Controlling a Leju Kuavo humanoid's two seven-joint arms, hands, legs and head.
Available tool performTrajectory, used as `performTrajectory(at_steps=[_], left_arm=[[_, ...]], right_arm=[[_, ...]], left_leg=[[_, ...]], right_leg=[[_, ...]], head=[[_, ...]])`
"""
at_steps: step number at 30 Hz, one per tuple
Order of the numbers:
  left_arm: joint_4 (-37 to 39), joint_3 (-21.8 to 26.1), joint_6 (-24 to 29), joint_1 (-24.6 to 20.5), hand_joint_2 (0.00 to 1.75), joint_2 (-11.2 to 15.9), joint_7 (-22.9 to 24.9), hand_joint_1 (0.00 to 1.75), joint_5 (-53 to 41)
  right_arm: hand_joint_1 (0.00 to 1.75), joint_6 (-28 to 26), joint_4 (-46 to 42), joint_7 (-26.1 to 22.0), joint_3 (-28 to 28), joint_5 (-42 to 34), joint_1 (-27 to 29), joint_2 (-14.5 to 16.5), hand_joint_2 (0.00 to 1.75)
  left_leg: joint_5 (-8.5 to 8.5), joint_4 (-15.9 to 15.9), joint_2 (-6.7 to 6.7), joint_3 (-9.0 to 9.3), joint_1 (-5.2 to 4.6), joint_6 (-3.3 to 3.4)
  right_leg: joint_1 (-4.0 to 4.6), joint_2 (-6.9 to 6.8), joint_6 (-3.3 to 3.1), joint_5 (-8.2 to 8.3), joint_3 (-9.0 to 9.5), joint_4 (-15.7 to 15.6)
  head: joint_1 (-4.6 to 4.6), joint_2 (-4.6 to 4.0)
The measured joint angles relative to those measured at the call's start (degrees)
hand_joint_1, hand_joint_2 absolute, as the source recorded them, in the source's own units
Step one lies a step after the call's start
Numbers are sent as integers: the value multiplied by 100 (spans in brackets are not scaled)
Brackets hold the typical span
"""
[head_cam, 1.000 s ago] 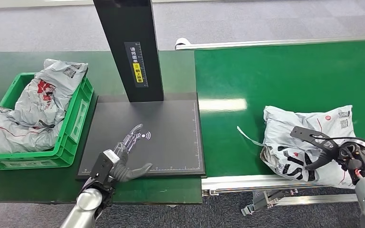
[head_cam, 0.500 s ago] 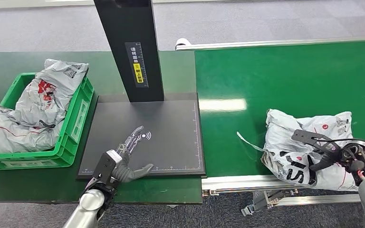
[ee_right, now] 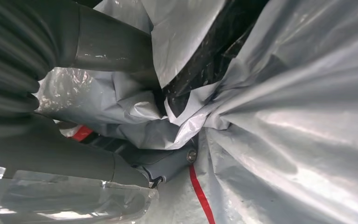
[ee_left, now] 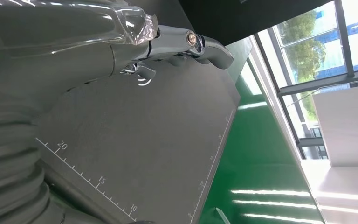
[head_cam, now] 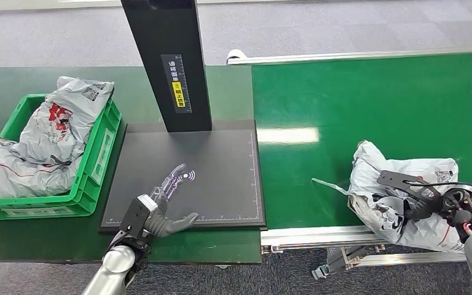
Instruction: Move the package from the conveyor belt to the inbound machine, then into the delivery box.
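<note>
The right hand (head_cam: 427, 200) is gripping the grey package (head_cam: 399, 190), its fingers (ee_right: 168, 163) bunching the crumpled plastic at the near edge of the green conveyor belt (head_cam: 369, 104). The left hand (head_cam: 163, 206) is resting spread and holding nothing on the black inbound machine (head_cam: 221, 178), just beside the green delivery box (head_cam: 101, 153).

1. Head cam: high up, looks fwd & down over scanner plate (head_cam: 190, 178), conveyor belt (head_cam: 375, 104), green crate (head_cam: 98, 153).
2. L wrist cam: close behind left hand (ee_left: 74, 51), low over same plate, turned sideways.
3. R wrist cam: v. close, pressed against package (ee_right: 284, 116), shared w/ head cam.
</note>
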Motion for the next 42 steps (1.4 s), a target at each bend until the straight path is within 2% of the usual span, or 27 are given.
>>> performTrajectory(at_steps=[6, 9, 12, 18, 21, 27, 38, 40, 42], left_arm=[[-10, 0, -1, 35, 175, 3, -8, 0, 38], [-67, 1, -5, 84, 175, 20, -9, 0, 64], [-203, 14, -4, 199, 175, 52, -16, 0, 91], [-445, 102, -4, 410, 175, 79, -96, 0, 94], [-462, 109, 1, 423, 175, 79, -109, 0, 86], [-468, 111, 2, 424, 175, 79, -112, 0, 81], [-494, 111, 3, 428, 175, 79, -112, 0, 82], [-495, 111, 5, 427, 175, 79, -127, 0, 83], [-494, 111, 13, 422, 175, 80, -162, 0, 92]], right_arm=[[175, -160, -4, -172, 47, 28, 8, 44, 175], [175, -538, -23, -469, 73, 10, -5, 105, 175], [175, -1562, -112, -1030, 65, -170, -46, 226, 175], [175, -4476, -551, -2535, -354, -887, -207, 569, 175], [175, -5260, -817, -3055, -639, -1162, -210, 678, 175], [175, -5391, -1100, -3173, -944, -1247, -159, 787, 175], [175, -5430, -1246, -3208, -1083, -1275, -116, 858, 175], [175, -5632, -1290, -3400, -1134, -1410, -82, 868, 175], [175, -6058, -1388, -3803, -1250, -1681, -20, 892, 175]], left_leg=[[0, -1, 0, -3, 0, 0], [0, -1, 1, -5, 0, 0], [0, -2, 10, -7, 0, 0], [5, -2, -4, -8, 1, 2], [5, -2, -8, -11, 1, 3], [4, -1, -7, -11, -1, 4], [4, -1, -7, -11, 0, 4], [4, -1, -8, -11, 0, 4], [4, -1, -8, -11, 0, 4]], right_leg=[[0, 0, 0, 0, 2, 1], [0, 0, 0, 0, 4, 1], [1, 2, 0, 1, 2, 2], [2, -11, 2, -2, -4, 2], [2, -15, 3, -4, -4, 2], [0, -13, 4, -3, -4, 1], [1, -13, 4, -4, -5, 2], [1, -13, 4, -4, -5, 2], [0, -14, 4, -4, -5, 2]], head=[[-1, -1], [-1, 0], [-1, 0], [-1, -1], [-2, 0], [-2, 1], [-2, -1], [-2, -1], [-1, -1]])
